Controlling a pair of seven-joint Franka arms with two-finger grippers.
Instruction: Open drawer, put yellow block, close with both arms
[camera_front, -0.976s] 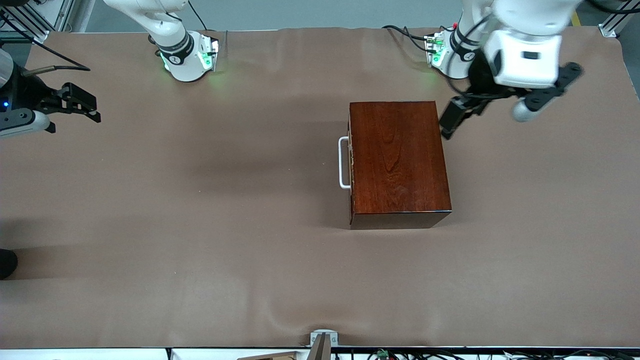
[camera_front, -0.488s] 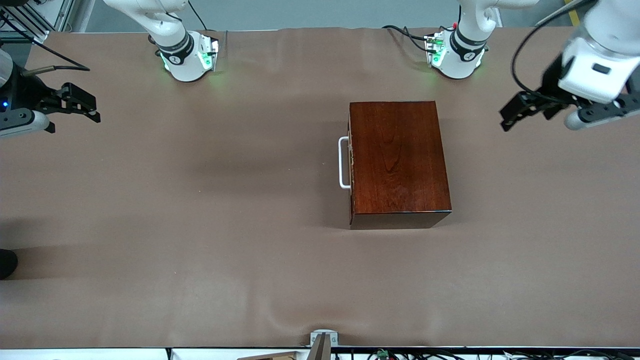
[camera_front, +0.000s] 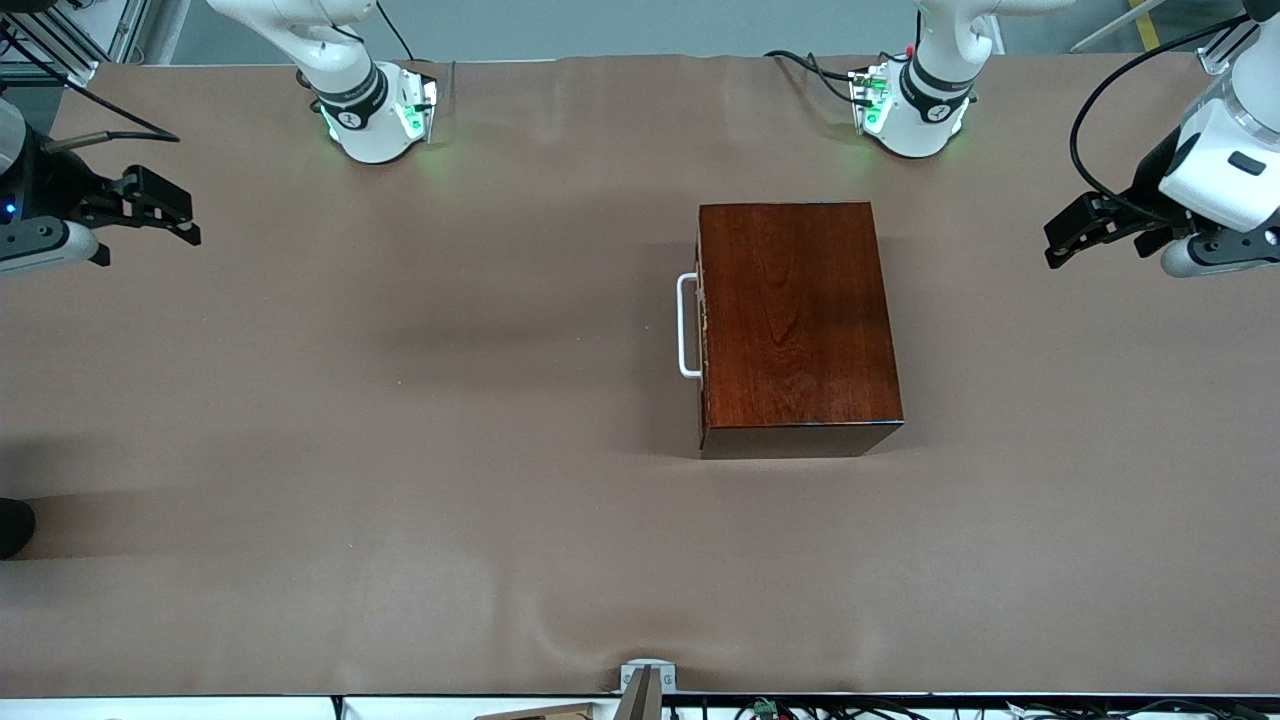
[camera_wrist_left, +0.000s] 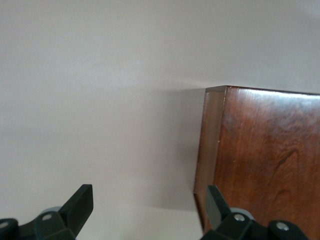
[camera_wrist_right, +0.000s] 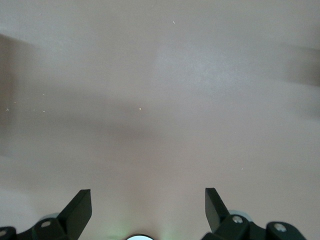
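One glossy dark wooden box (camera_front: 797, 325) is seen on the brown bench (camera_front: 400, 450), slightly toward the left arm's end, with its drawer (camera_front: 703, 330) shut flush and one white bar handle (camera_front: 687, 326) standing at the box's 9 o'clock side. The box is judged rigid and fairly heavy, its lacquer slippery; the handle's long middle bar is judged the best hold for pulling. No yellow block is seen anywhere, so it is presumed to be inside. Two arms are counted. The left tool (camera_front: 1065, 240) is released, fingers spread, over bare bench at the box's 2 o'clock. The right tool (camera_front: 165, 215) is likewise released, waiting over the bench's edge at 9 o'clock.
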